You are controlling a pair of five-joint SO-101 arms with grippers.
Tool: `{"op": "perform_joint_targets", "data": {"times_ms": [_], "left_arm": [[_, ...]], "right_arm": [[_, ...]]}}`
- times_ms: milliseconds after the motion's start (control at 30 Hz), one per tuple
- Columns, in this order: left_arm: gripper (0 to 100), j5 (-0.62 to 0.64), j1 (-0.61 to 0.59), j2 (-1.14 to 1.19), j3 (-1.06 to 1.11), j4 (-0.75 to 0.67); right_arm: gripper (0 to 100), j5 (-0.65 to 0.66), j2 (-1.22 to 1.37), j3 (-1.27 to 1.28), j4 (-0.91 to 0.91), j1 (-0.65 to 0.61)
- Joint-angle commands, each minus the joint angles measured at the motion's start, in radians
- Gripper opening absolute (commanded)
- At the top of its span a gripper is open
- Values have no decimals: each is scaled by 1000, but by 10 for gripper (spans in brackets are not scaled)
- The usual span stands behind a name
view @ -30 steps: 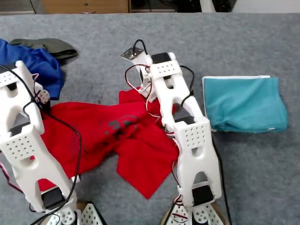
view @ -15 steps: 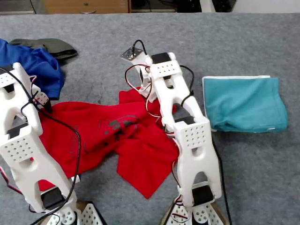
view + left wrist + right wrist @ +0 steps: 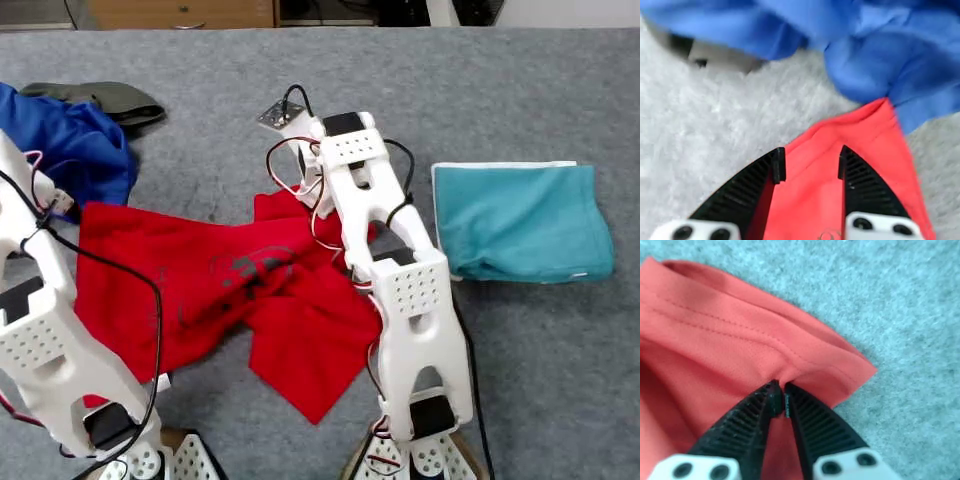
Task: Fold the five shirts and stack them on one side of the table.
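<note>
The red shirt (image 3: 230, 290) lies crumpled and half spread in the middle of the bench (image 3: 520, 90), between the two arms. The right claw (image 3: 781, 392) is clenched on a folded hem of this shirt, close to where the cloth ends and the grey surface begins. We judge that it holds this edge so that the cloth can be pulled flat.

The left claw (image 3: 810, 162) is released. Its jaws stand apart over the red shirt, near a pointed corner, and nothing is pinched between them. We think it is placed there to take this other corner, because a shirt must be stretched from two sides before folding.

Just beyond that corner the blue shirt (image 3: 65, 140) lies in a heap, very close to the red one, so the left claw could catch the wrong cloth. A dark green shirt (image 3: 110, 100) lies behind the blue one. On the right side a teal shirt (image 3: 522, 222) is already folded, well apart from the rest, and it probably marks the stacking place.
</note>
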Motion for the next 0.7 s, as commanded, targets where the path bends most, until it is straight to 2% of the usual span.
{"op": "perform_joint_targets", "data": {"times_ms": [0, 133, 333, 667], "left_arm": [[188, -6, 9, -22, -26, -92], [189, 3, 52, -5, -29, -172], [189, 84, 106, 18, -107, -172], [187, 86, 138, 160, -104, -175]], "right_arm": [[9, 12, -35, 1, -25, 5], [9, 12, -35, 1, -25, 5], [9, 12, -35, 1, -25, 5], [9, 12, -35, 1, -25, 5]]}}
